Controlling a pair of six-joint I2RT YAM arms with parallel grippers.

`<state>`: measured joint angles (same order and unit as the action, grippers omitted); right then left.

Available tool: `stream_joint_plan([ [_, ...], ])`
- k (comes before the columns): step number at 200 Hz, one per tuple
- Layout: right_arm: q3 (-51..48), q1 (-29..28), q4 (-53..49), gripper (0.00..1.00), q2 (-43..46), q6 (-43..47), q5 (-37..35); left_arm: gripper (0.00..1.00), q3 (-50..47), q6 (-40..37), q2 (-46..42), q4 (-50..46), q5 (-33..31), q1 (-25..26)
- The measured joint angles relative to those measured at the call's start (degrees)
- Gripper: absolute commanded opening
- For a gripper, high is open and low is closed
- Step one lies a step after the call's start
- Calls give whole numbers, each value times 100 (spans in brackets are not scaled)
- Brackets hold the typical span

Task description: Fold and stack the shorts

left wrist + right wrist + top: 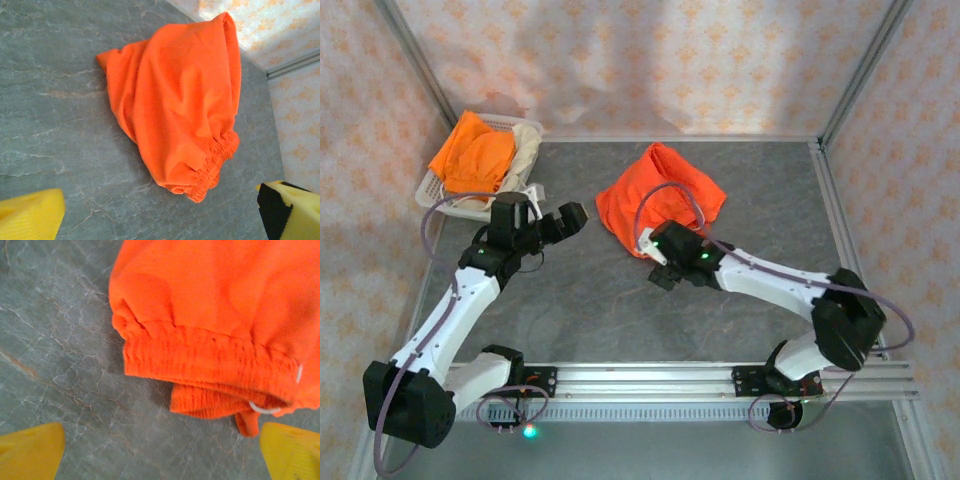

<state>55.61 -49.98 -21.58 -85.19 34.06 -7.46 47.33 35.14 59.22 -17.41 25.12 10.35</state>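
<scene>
On the grey stone-patterned table (580, 300), right of its middle, one pair of orange shorts (658, 198) lies in a crumpled heap, not folded. The right gripper (656, 262) sits low at the heap's near edge with its jaws spread wide and nothing between them. In the right wrist view its yellow fingertips (31, 452) frame the gathered elastic waistband (200, 360), which is doubled over on itself with a small white cord loop (262, 409) poking out; the pads stay clear of the cloth. The left gripper (567, 219) hangs to the left of the heap, apart from it, likewise spread wide and empty. Its wrist camera looks across bare table at the whole heap, with the waistband end lying toward the right-hand finger. At the far left corner a white mesh basket (432, 190) holds the other two garments: a second pair of orange shorts (475, 155) bunched on top, and cream-beige shorts (527, 143) tucked beside them on the basket's right side.
</scene>
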Motion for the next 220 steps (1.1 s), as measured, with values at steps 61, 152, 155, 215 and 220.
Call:
stream_joint_plan([
  [61,46,-164,640,85,-1106,848,-1010,100,-173,-24,-83,-26,22,-2],
  [152,400,-162,1405,0,-1408,804,-1679,100,-219,-2,-83,-31,-11,-39],
  [155,402,-157,1403,0,-1364,826,-1676,100,-219,-2,-83,-31,-28,-42],
  [215,922,625,695,0,120,52,-1064,100,-107,199,-52,-125,-363,-66],
  [220,942,717,645,0,278,4,-1047,100,-61,236,-28,-125,-396,-66],
])
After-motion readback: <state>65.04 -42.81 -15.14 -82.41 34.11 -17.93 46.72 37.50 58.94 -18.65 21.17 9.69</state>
